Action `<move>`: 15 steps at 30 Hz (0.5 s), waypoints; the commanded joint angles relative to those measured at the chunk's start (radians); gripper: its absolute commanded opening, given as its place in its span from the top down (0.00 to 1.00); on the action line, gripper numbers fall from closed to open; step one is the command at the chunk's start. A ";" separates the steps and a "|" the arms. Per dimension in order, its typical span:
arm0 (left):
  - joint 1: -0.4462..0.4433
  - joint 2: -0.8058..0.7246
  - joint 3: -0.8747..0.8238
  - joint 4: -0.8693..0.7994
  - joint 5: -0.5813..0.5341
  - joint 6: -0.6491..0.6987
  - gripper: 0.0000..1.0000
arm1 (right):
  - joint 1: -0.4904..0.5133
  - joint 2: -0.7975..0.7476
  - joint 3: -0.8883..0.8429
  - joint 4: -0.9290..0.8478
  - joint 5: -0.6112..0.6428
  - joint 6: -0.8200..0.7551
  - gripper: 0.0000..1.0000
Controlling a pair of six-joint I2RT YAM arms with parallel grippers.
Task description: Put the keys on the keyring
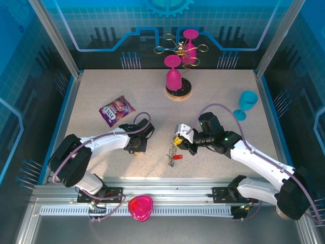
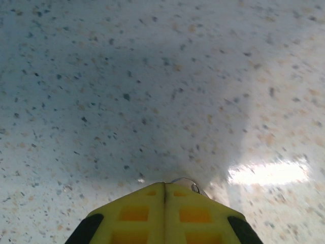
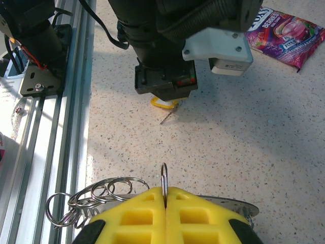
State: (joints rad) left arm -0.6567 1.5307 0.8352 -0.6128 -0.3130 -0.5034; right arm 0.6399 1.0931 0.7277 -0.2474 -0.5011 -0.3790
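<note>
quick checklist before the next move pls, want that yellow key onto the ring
1. Right pincer shut on the keyring: ok, one wire loop is clamped upright between its fingers.
2. Left pincer shut: ok.
3. Yellow key actually gripped: cannot tell; it sits right under the left pincer's tip.
4. Key lifted off the table: not ok, it looks down on the surface.
5. Key lined up with a loop: not ok, key and keyring are well apart.

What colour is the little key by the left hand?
The key has a yellow head, seen best in the right wrist view, at the left hand.
</note>
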 commanded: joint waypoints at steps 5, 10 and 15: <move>0.005 -0.015 0.022 0.023 -0.071 -0.043 0.64 | -0.005 -0.010 0.035 -0.006 -0.021 -0.015 1.00; 0.025 -0.056 -0.009 0.032 -0.018 -0.063 0.55 | -0.005 -0.004 0.035 -0.001 -0.027 -0.014 1.00; 0.062 -0.047 -0.033 0.097 0.105 -0.083 0.54 | -0.005 -0.007 0.035 -0.007 -0.027 -0.012 1.00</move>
State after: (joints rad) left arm -0.6048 1.4906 0.8196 -0.5476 -0.2863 -0.5613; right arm 0.6399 1.0931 0.7277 -0.2474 -0.5014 -0.3790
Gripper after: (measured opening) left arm 0.460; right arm 0.057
